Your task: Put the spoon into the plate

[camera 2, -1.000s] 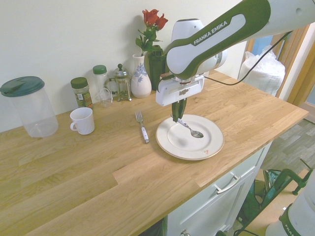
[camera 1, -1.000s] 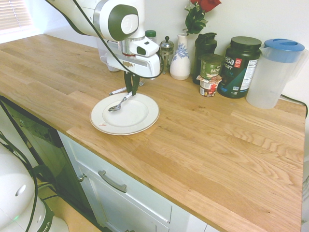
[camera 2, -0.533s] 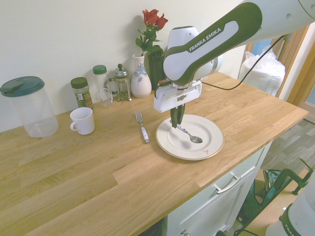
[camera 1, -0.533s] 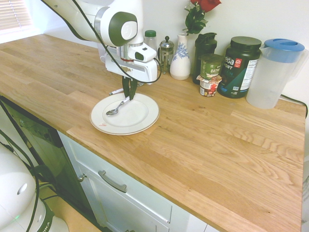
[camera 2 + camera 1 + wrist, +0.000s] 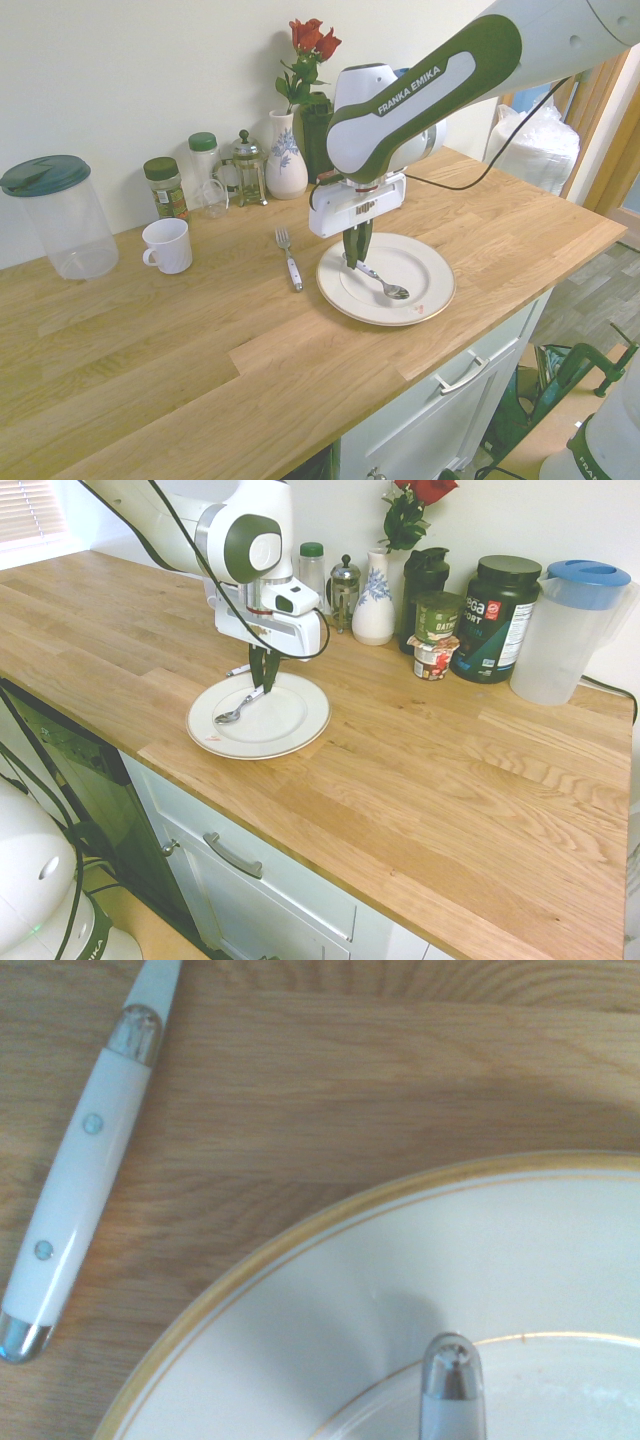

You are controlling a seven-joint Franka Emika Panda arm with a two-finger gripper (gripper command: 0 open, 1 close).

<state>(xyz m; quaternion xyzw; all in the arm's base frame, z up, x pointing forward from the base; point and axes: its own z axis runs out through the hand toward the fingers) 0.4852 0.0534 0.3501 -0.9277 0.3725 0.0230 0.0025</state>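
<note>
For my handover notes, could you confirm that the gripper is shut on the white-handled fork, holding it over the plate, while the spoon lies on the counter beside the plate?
Not quite: the two are swapped. The gripper is shut on the spoon, its bowl low over the plate, while the fork lies on the counter beside the plate. The second exterior view shows this.

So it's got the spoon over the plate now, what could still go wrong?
The gripper is shut on the spoon, which slants with its bowl low over the plate. Released from there, the spoon may clatter or slide toward the rim. Pressing lower could jam the bowl into the plate and push it along the counter. The fork lies close beside the plate and could get nudged.
</note>
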